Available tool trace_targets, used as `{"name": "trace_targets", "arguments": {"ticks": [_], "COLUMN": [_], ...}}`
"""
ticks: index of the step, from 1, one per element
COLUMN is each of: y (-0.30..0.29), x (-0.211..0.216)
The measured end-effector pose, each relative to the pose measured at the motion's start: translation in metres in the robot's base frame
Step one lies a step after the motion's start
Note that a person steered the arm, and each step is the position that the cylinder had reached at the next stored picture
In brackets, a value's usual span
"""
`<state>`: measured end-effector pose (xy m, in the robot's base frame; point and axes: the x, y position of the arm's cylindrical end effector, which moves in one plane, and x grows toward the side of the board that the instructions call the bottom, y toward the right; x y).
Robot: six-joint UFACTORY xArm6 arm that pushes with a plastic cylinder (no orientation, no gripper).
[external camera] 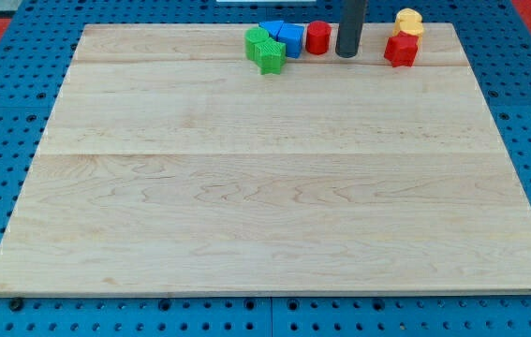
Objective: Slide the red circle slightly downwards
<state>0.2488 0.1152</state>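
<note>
The red circle (317, 37) stands near the top edge of the wooden board (274, 187), right of centre. My tip (346, 54) is just to the right of it, very close to its side; I cannot tell if they touch. Left of the red circle are two blue blocks (284, 36) and two green blocks (264, 50), bunched together. To the tip's right sit a red star-like block (401, 50) and a yellow block (409, 21) above it.
The board lies on a blue pegboard surface (3, 112). All the blocks crowd along the board's top edge.
</note>
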Motion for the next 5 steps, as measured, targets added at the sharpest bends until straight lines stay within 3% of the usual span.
{"name": "trace_targets", "arguments": {"ticks": [3, 5], "y": [-0.022, -0.04], "x": [-0.057, -0.055]}}
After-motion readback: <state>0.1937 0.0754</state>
